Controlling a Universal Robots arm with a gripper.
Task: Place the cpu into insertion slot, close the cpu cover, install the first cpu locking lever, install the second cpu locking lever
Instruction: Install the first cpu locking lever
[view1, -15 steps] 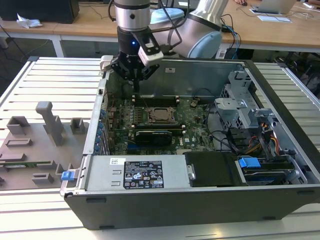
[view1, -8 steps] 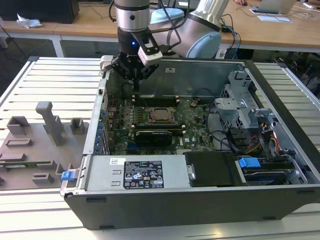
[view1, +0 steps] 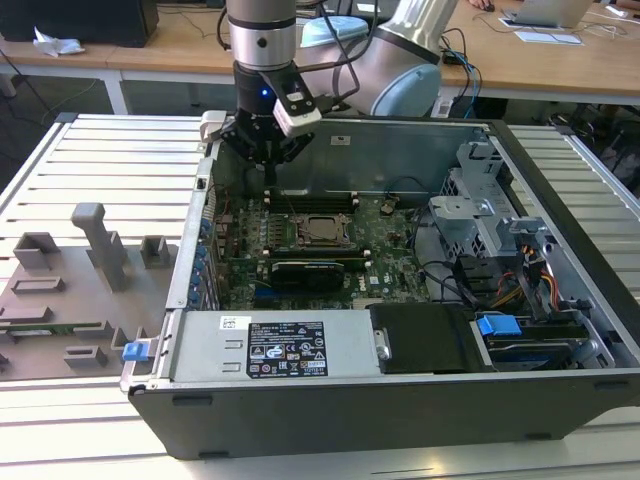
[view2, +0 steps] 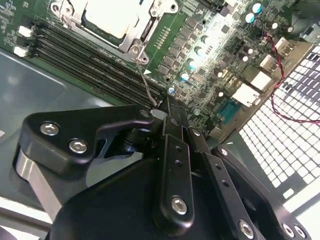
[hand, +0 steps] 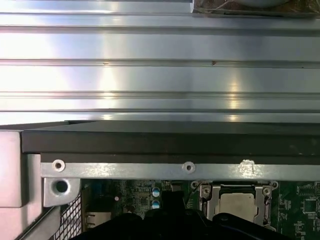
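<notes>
Above the green motherboard (view1: 238, 268) in the open computer case (view1: 400, 412), the gripper (view2: 161, 106) pinches its fingers tight on the tip of a thin wire cpu locking lever (view2: 145, 82). Mid-board, the cpu (view2: 107, 20) sits in the insertion slot (view1: 298, 231), with the cpu cover (view2: 129, 43) lying flat over it.
</notes>
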